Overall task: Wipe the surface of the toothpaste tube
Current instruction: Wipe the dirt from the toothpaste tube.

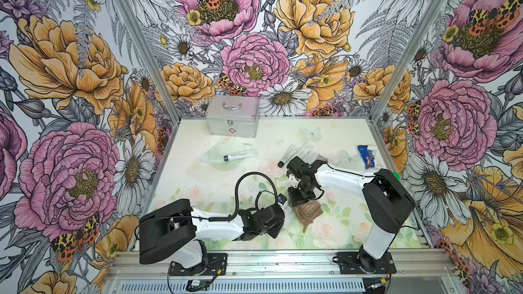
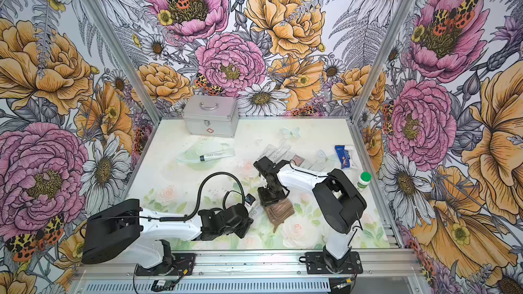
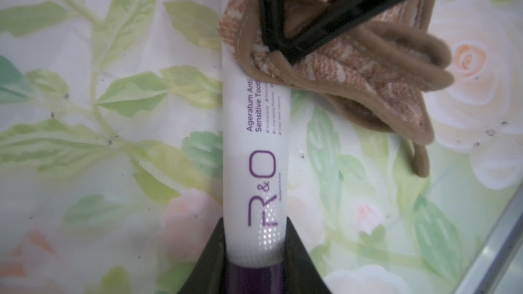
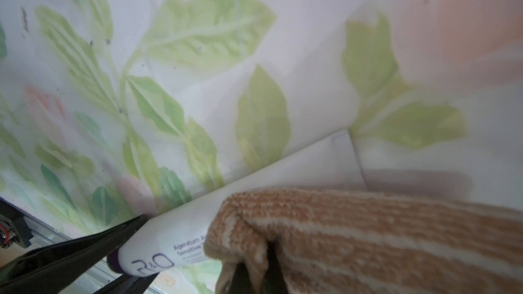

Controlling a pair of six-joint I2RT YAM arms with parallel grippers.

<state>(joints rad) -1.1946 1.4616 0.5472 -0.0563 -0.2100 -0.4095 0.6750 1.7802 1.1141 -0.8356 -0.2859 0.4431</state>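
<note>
Left pincer (image 3: 256,253) is clamping the toothpaste tube (image 3: 254,142) at its purple cap end. The tube is sitting at the near middle of the bench (image 1: 215,190), between the two arms. I am not able to tell whether it is touching the surface. Right pincer (image 3: 284,49) is clenching a bunched brown striped cloth (image 3: 368,86). The cloth is pressing on the tube's far half and covering its tail.

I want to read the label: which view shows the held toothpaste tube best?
The left wrist view: the toothpaste tube lies mid-frame, label sharp, far end under the cloth. The right wrist view shows it blurred; in a top view it is just a sliver.
</note>
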